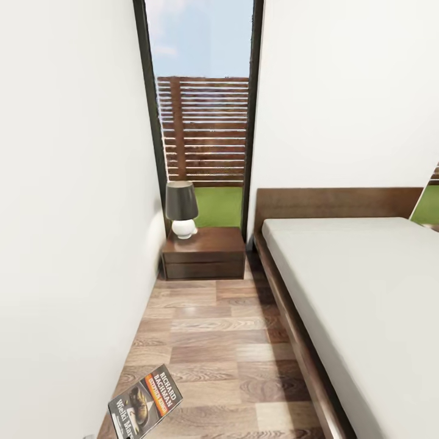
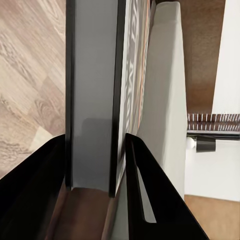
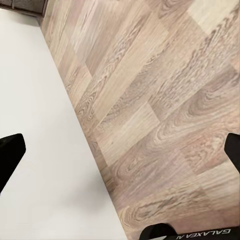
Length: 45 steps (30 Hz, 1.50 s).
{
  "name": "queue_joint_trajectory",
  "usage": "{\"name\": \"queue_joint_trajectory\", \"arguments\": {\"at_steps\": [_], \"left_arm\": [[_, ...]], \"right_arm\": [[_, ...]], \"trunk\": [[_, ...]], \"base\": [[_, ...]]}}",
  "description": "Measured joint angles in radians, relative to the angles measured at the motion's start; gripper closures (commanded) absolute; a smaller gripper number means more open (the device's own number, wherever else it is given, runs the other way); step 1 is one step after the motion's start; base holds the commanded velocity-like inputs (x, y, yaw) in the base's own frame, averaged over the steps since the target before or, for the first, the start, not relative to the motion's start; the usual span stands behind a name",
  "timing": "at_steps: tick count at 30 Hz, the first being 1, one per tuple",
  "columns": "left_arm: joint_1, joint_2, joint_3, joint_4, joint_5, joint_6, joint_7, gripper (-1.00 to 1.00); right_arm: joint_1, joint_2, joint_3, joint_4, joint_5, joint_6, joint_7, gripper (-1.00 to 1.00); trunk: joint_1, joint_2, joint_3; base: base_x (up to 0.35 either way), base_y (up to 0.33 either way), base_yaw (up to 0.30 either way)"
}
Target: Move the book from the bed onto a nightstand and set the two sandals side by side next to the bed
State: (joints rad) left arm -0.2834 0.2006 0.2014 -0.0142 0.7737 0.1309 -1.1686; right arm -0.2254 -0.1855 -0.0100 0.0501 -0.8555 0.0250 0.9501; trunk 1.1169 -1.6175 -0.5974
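A narrow strip of wood-plank floor (image 1: 225,341) runs between a white wall (image 1: 67,213) and the bed (image 1: 366,292), ending at a tall dark-framed window (image 1: 204,110) that shows a slatted wooden fence and grass. Below the window stands the nightstand (image 1: 204,251), a low dark-brown cabinet with a dark-shaded, white-based lamp (image 1: 182,208) on its top, just beside the bed's headboard (image 1: 338,202). The grey mattress is bare.

The book (image 1: 145,403) sits at the near edge of the head view, tilted, its cover with the orange title band facing up, above the floor and well short of the nightstand. In the left wrist view the left gripper (image 2: 95,165) is clamped on the book (image 2: 92,90): its two dark fingers (image 2: 150,200) press the lower end from either side, and the book stands edge-on between them.

In the right wrist view the right gripper (image 3: 122,150) has its fingertips spread wide, with nothing between them; under it lie floor planks (image 3: 165,100) and a plain white surface (image 3: 40,150).
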Motion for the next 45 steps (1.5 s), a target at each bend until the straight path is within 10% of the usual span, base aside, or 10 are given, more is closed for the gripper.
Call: {"name": "queue_joint_trajectory", "arguments": {"at_steps": [45], "left_arm": [[0.0, 0.001, 0.002, 0.0, 0.001, 0.003, 0.0, 1.0]], "right_arm": [[0.0, 0.008, -0.001, 0.0, 0.001, -0.002, 0.0, -1.0]], "trunk": [[0.0, 0.0, 0.0]], "base": [[0.107, -0.017, 0.0]]}}
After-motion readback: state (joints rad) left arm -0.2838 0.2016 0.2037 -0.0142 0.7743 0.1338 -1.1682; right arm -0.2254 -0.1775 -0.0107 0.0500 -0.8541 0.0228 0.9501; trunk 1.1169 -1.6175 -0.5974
